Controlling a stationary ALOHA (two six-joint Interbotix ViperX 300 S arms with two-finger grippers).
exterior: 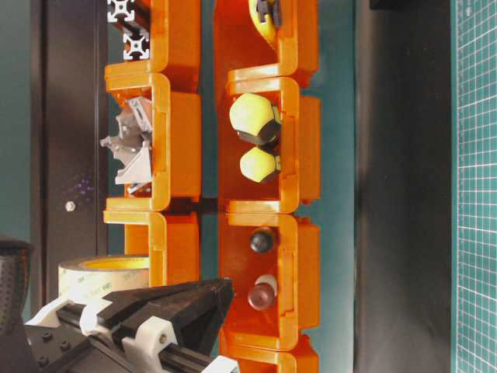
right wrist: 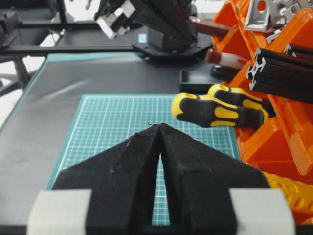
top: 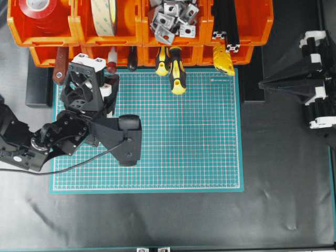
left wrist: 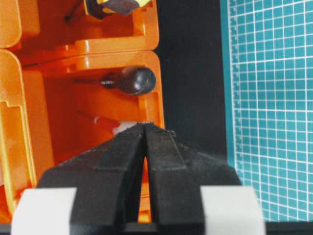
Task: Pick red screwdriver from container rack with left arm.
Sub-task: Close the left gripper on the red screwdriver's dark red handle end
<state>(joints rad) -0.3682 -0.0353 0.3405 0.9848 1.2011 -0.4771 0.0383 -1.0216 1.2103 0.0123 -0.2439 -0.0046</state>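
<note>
The red screwdriver [top: 112, 59] lies in a lower bin of the orange container rack [top: 142, 32], its whitish band and dark-red cap pointing out. In the left wrist view the red screwdriver [left wrist: 104, 123] shows just past my left gripper [left wrist: 145, 125], which is shut with nothing between its jaws. From the table-level view the left gripper [exterior: 228, 286] has its tip at the bin mouth, just above the screwdriver's cap [exterior: 262, 294]. My left gripper [top: 106, 70] is turned on its side. The right gripper [right wrist: 159, 126] is shut and empty, parked at the right [top: 261, 84].
A black-knobbed tool [left wrist: 136, 80] lies in the same bin beside the red one. Two yellow-and-black screwdrivers [top: 171, 66] stick out over the green cutting mat [top: 157, 157]. A brown-red flat handle [top: 60, 65] hangs left of my gripper. Upper bins hold tape rolls [top: 104, 16] and metal brackets [top: 172, 18].
</note>
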